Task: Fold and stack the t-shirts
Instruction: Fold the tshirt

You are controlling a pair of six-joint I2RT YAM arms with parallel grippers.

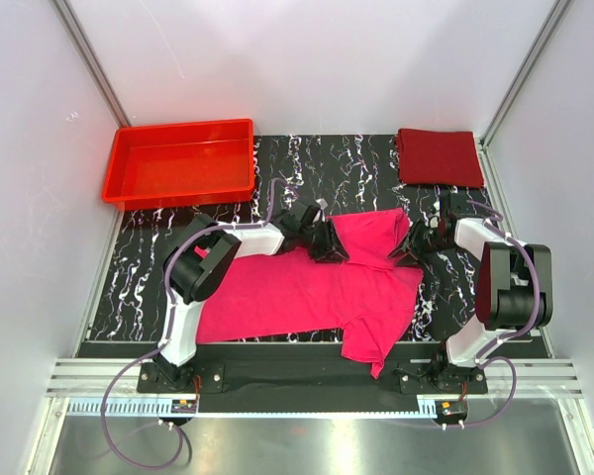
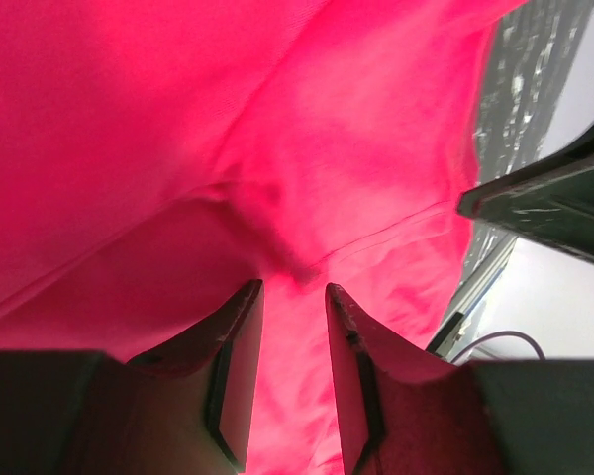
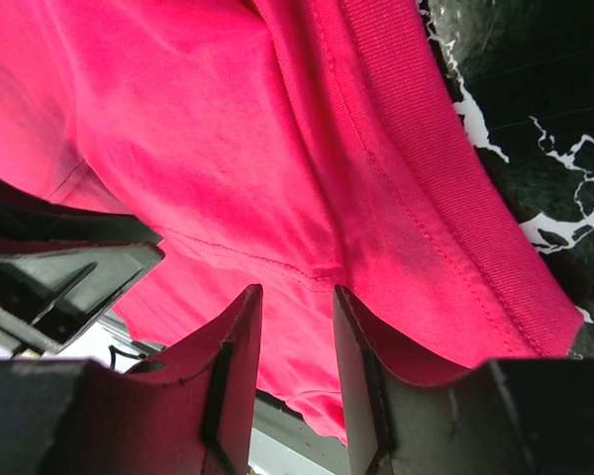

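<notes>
Both jaws narrow at the magenta t-shirt (image 1: 297, 292); grip unclear. Pinch the edge evenly, lift together, fold flat.

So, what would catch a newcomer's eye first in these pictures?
The magenta-pink t-shirt spread across the middle of the dark marbled table, with the left tool and right tool each at a fold in the cloth. Next, the bright red tray at the far left corner and the maroon t-shirt lying folded at the far right.
</notes>
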